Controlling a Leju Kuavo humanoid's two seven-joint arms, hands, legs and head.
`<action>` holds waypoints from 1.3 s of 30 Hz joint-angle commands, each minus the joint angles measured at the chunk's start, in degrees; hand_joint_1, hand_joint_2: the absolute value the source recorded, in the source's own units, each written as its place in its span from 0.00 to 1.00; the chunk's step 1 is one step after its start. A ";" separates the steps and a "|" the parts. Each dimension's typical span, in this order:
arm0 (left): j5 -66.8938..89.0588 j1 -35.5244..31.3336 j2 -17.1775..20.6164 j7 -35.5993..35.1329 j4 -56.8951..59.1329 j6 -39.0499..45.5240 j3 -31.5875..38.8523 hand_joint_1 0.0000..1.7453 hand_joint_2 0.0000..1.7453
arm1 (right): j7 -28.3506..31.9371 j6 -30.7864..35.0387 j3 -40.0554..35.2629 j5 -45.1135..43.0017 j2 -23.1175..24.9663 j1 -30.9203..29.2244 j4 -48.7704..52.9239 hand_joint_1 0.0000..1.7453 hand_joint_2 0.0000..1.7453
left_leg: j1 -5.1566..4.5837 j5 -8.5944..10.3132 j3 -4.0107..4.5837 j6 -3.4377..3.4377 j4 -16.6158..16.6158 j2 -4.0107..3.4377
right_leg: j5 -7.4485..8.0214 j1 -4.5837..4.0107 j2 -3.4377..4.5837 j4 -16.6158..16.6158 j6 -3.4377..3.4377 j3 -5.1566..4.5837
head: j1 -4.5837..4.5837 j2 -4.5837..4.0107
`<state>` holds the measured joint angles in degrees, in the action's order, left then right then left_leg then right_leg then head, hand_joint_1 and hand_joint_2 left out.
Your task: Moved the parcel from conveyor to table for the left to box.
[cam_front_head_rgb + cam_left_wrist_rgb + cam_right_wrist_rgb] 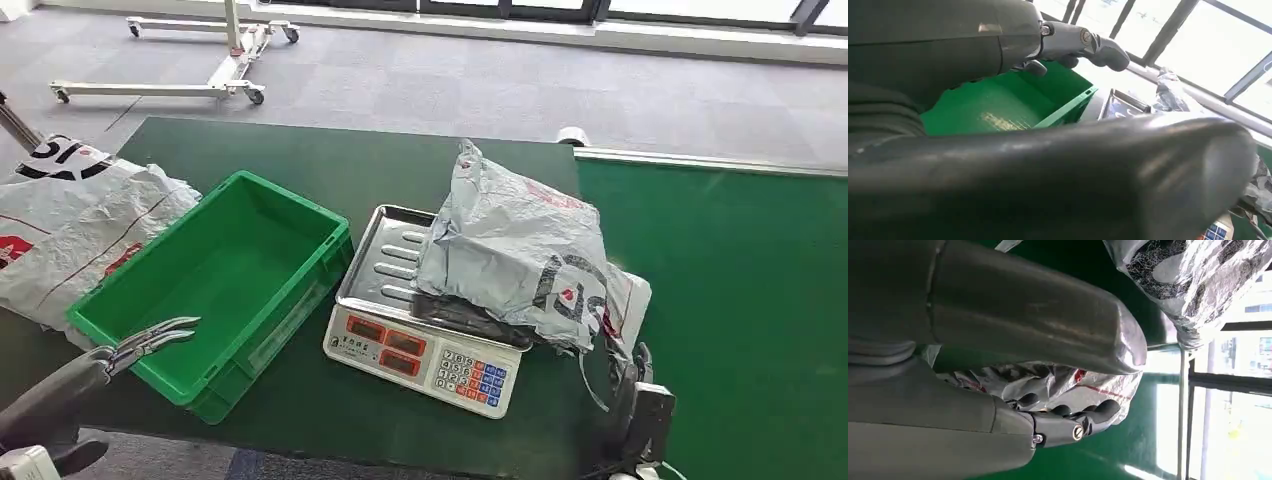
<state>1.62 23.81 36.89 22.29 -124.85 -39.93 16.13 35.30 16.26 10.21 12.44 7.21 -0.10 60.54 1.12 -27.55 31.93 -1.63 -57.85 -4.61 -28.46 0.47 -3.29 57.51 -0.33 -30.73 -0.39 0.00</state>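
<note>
A crumpled grey parcel (510, 250) lies on the steel pan of a weighing scale (420, 350) in the middle of the dark green table (400, 160). Its near-right corner overhangs the pan. My right hand (638, 395) is low at the table's front, just below that corner. In the right wrist view the thumb and fingers of the right hand (1063, 425) stand apart, and the parcel's (1063, 382) wrinkled edge shows in the gap. My left hand (150, 340) hovers open at the near-left rim of the green crate (295, 198), fingers stretched toward it. The crate (998, 105) is empty.
White printed bags (70, 220) are heaped at the table's left end beside the crate. The green conveyor belt (720, 300) adjoins the table on the right. A white wheeled frame (200, 70) stands on the carpet beyond.
</note>
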 commanded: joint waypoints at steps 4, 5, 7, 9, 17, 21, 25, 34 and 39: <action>0.25 -1.15 -2.89 -0.09 1.98 -0.20 0.85 0.00 0.00 | -0.43 -0.04 1.16 -0.28 0.73 -1.34 -4.31 0.00 0.00 | -0.03 0.19 0.25 0.11 0.12 0.33 | 0.17 0.01 0.24 -0.10 0.02 -0.25 | 0.00 0.00; 0.25 -1.15 -2.89 -0.09 1.98 -0.20 0.85 0.00 0.00 | -0.43 -0.04 1.16 -0.28 0.73 -1.34 -4.31 0.00 0.00 | -0.04 0.12 0.14 0.08 0.08 0.22 | 0.10 0.03 0.21 -0.05 0.02 -0.17 | 0.00 0.00; 0.25 -1.15 -2.89 -0.09 1.98 -0.20 0.85 0.00 0.00 | -0.43 -0.04 1.16 -0.28 0.73 -1.34 -4.31 0.00 0.00 | -0.04 0.15 0.20 0.09 0.10 0.29 | 0.14 0.03 0.23 -0.07 0.02 -0.22 | 0.00 0.00; 0.25 -1.15 -2.89 -0.09 1.98 -0.20 0.85 0.00 0.00 | -0.43 -0.04 1.16 -0.28 0.73 -1.34 -4.31 0.00 0.00 | -0.02 0.16 0.22 0.10 0.11 0.31 | 0.15 0.01 0.23 -0.10 0.02 -0.22 | 0.00 0.00; 0.25 -1.15 -2.89 -0.09 1.98 -0.20 0.85 0.00 0.00 | -0.43 -0.04 1.16 -0.28 0.73 -1.34 -4.31 0.00 0.00 | -0.04 0.19 0.26 0.11 0.14 0.36 | 0.17 0.02 0.24 -0.11 0.03 -0.27 | 0.00 0.00; 0.25 -1.15 -2.89 -0.09 1.98 -0.20 0.85 0.00 0.00 | -0.43 -0.04 1.16 -0.28 0.73 -1.34 -4.31 0.00 0.00 | -0.05 0.19 0.25 0.10 0.14 0.34 | 0.16 0.04 0.26 -0.09 0.03 -0.28 | 0.00 0.00; 0.25 -1.15 -2.89 -0.09 1.98 -0.20 0.85 0.00 0.00 | -0.43 -0.04 1.16 -0.28 0.73 -1.34 -4.31 0.00 0.00 | -0.09 0.37 0.48 0.17 0.28 0.63 | 0.30 0.05 0.33 -0.21 0.05 -0.49 | 0.00 0.00; 0.25 -1.15 -2.89 -0.09 1.98 -0.20 0.85 0.00 0.00 | -0.43 -0.04 1.16 -0.28 0.73 -1.34 -4.31 0.00 0.00 | -0.02 0.17 0.27 0.10 0.11 0.32 | 0.16 0.00 0.25 -0.09 0.03 -0.27 | 0.00 0.00; 0.25 -1.15 -2.89 -0.09 1.98 -0.20 0.85 0.00 0.00 | -0.43 -0.04 1.16 -0.28 0.73 -1.34 -4.31 0.00 0.00 | -0.02 0.02 0.02 0.04 0.04 0.12 | 0.03 0.02 0.16 -0.02 0.02 -0.05 | 0.00 0.00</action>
<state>1.62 23.76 36.68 22.32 -124.72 -39.93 16.13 35.30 16.26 10.21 12.44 7.23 -0.14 60.50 1.12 -27.56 31.94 -1.63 -57.85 -4.61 -28.47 0.47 -3.29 57.51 -0.33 -30.74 -0.39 0.00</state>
